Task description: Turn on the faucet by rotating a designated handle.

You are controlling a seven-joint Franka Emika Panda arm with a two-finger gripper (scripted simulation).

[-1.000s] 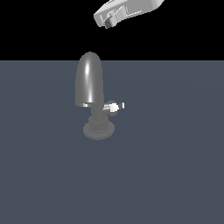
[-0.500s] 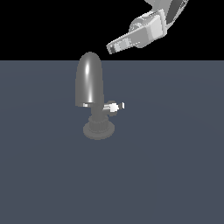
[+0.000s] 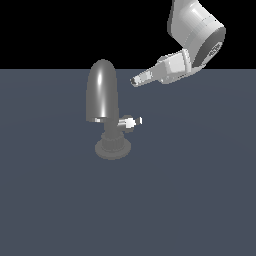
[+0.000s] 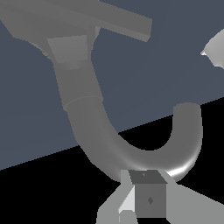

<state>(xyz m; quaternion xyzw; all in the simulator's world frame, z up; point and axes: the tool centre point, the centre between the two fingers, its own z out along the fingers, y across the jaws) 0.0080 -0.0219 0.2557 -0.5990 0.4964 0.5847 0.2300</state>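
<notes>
Now the tool (image 3: 136, 80), jaw state impossible to tell, has swung down beside the faucet (image 3: 103, 95), closing on the untouched handle (image 3: 131, 121) below it.

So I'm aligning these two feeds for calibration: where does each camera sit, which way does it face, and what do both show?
Exterior view: off the arm and raised, looking slightly down across the dark floor at the faucet and its handle; the white arm enters from the view's upper right, with the gripper above the handle and clear of it.
Wrist view: mounted on the wrist, close in, facing the faucet's curved spout; gripper parts show at the frame edge.
Shared: the faucet, the gripper and the floor.
</notes>
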